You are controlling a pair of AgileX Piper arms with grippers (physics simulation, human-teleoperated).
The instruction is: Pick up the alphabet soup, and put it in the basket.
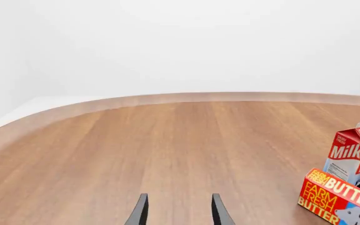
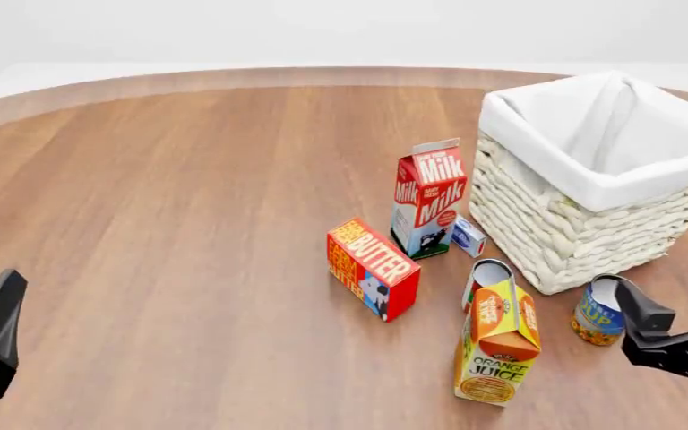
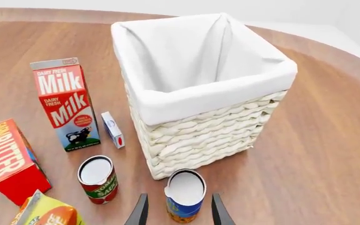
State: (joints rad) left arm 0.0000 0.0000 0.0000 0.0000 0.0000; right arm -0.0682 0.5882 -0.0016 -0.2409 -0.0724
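The alphabet soup (image 2: pixel 597 313) is a small can with a blue upper label, orange lower part and white lid, standing upright on the table just in front of the basket (image 2: pixel 559 224). The basket is large, cream wicker with a white cloth lining. In the right wrist view the can (image 3: pixel 185 194) shows between my right gripper's open fingers (image 3: pixel 178 211), with the basket (image 3: pixel 198 136) just beyond it. In the front view my right gripper (image 2: pixel 669 300) is open and empty, just right of the can and not touching it. My left gripper (image 1: pixel 178 211) is open and empty, far left over bare table.
A milk carton (image 2: pixel 429 197), a butter box (image 2: pixel 372 268) and a small blue-white box (image 2: pixel 468 236) stand left of the basket. A red-labelled can (image 2: pixel 484 279) stands behind an orange juice carton (image 2: pixel 498 345), left of the soup can.
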